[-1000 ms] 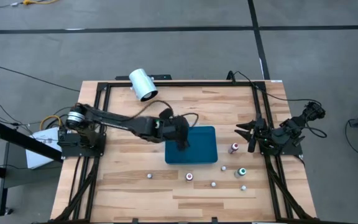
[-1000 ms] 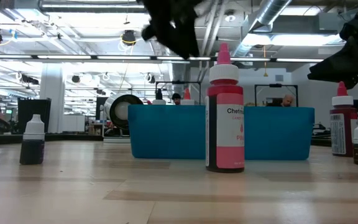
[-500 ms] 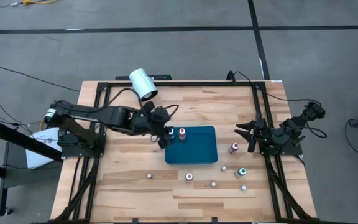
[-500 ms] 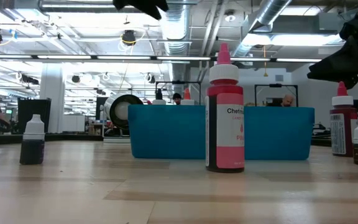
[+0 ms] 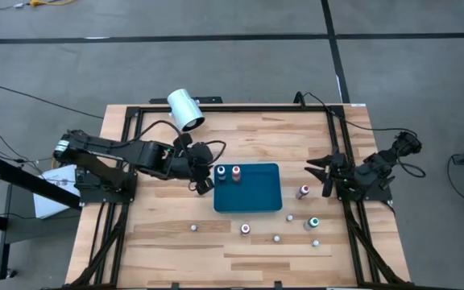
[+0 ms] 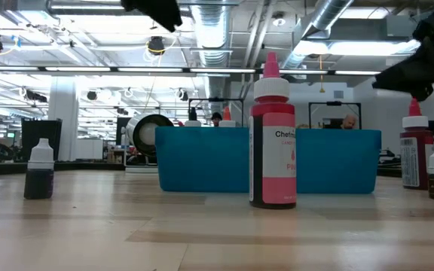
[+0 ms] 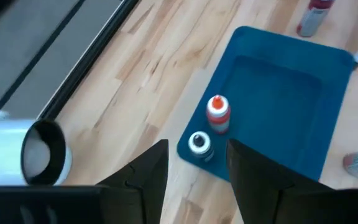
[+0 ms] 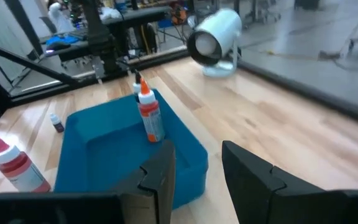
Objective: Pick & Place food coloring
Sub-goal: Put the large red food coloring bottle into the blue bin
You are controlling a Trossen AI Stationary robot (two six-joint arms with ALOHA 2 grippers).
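we see the left gripper (image 5: 203, 179) hanging over the pale wooden table (image 5: 167, 234) just beside the left edge of the shallow teal plastic tray (image 5: 256, 193); its two dark fingers (image 7: 143, 177) stand parted and hold nothing. two tiny food coloring bottles stand upright in the tray's left far corner, a white-capped bottle (image 5: 221, 171) and, next to it, a red-capped bottle (image 5: 235, 171). outside the tray, a larger red-capped bottle (image 5: 302, 192) stands near its right side, a green-capped bottle (image 5: 313, 222) farther toward the front, and a pink bottle with a white collar (image 5: 245, 229) just in front of the tray. a big white cylinder (image 5: 185, 109) lies at the far edge of the table. the right gripper (image 5: 322, 173) waits at the table's right edge, its fingers (image 8: 160, 177) parted and empty
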